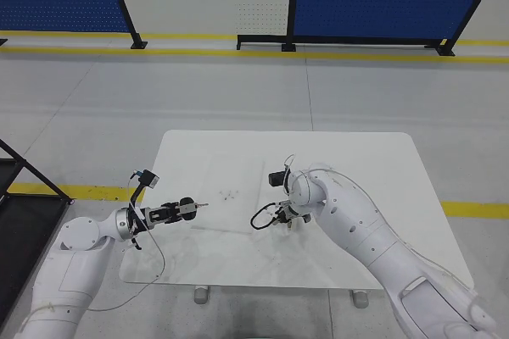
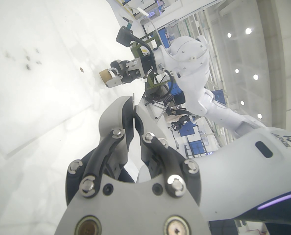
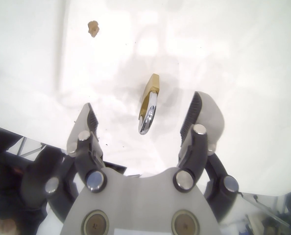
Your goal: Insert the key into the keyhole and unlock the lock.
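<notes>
A brass padlock (image 3: 151,86) with a chrome shackle (image 3: 148,117) stands on the white table (image 1: 365,169). My right gripper (image 3: 143,103) is open, one finger on either side of the lock and neither touching it. The left wrist view has that same lock (image 2: 105,75) farther off, at the right gripper's fingertips (image 2: 114,82). My left gripper (image 2: 134,110) is shut on the key (image 2: 133,98), whose thin blade sticks out past the fingertips toward the lock. In the top view the left gripper (image 1: 185,208) is at the table's left, with the key tip (image 1: 203,205) pointing at the right gripper (image 1: 280,217).
A small brown scrap (image 3: 93,28) lies on the table near the lock. Several tiny dark specks (image 1: 229,193) sit between the two arms. The table's front edge is well clear of both grippers. Blue barrier panels (image 1: 51,15) stand far behind the table.
</notes>
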### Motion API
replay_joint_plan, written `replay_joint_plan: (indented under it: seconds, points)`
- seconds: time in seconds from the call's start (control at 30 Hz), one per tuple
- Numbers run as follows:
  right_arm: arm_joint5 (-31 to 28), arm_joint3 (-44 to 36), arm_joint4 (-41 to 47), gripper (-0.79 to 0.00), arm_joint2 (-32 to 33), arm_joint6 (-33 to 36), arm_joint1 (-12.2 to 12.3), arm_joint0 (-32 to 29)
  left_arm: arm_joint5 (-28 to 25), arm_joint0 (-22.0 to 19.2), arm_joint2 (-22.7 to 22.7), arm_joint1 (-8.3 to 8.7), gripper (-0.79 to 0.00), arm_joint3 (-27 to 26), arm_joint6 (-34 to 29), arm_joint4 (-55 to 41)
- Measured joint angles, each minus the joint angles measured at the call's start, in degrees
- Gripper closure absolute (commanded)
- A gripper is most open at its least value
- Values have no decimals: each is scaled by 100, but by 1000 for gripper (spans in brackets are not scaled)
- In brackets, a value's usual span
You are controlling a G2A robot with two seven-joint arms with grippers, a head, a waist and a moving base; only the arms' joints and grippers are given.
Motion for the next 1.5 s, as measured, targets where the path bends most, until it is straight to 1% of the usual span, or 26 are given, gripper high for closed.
replay_joint_plan:
  seconds: [0.13, 0.17, 0.2, 0.27, 0.33, 0.43, 0.5, 0.6, 0.73, 0.77, 0.83, 0.87, 0.9, 1.13, 1.27, 1.37, 1.47, 1.5]
  points:
    - [-35, 121, 24, -413, -5, -58, -39, 25, 0, 0, 0, 0, 0, 0, 0, 0]
    - [-47, 144, 31, -425, -6, -72, -48, 30, 0, 0, 0, 0, 0, 0, 0, 0]
    - [-63, 174, 41, -413, -6, -88, -59, 35, 0, 0, 0, 0, 0, 0, 0, 0]
    - [-82, 219, 61, -422, -4, -113, -76, 45, 0, 0, 0, 0, 0, 0, 0, 0]
    - [-98, 271, 76, -446, -2, -157, -96, 54, 0, 0, 0, 0, 0, 0, 0, 0]
    - [-108, 339, 94, -434, 3, -227, -123, 63, 0, 0, 0, 0, 0, 0, 0, 0]
    - [-105, 390, 102, -385, 5, -265, -142, 69, 0, 0, 0, 0, 0, 0, 0, 0]
    - [-92, 463, 95, -369, -3, -281, -169, 86, 0, 0, 0, 0, 0, 0, 0, 0]
    - [-84, 558, 87, -326, -11, -279, -202, 109, 0, 0, 0, 0, 0, 0, 0, 0]
    - [-85, 579, 89, -271, -11, -279, -208, 112, 0, 0, 0, 0, 0, 0, 0, 0]
    - [-86, 634, 99, -185, -5, -276, -223, 121, 0, 0, 0, 0, 0, 0, 0, 0]
    - [-85, 656, 103, -105, -2, -276, -229, 125, 0, 0, 0, 0, 0, 0, 0, 0]
    - [-82, 683, 116, 0, 4, -272, -238, 129, 0, 0, 0, 0, 0, 0, 0, 0]
    - [-111, 776, 178, 0, 70, -251, -261, 133, 0, 0, 0, 0, 0, 0, 0, 0]
    - [-162, 733, 308, 0, 251, -318, -220, 106, 0, 0, 0, 0, 0, 0, 0, 0]
    - [-253, 588, 497, 0, 534, -376, -132, 39, 0, 0, 0, 0, 0, 0, 0, 0]
    - [-435, 334, 813, 0, 970, -417, 13, -137, 0, 0, 0, 0, 0, 0, 0, 0]
    - [-577, 195, 985, 0, 1187, -435, 85, -249, 0, 0, 0, 0, 0, 0, 0, 0]
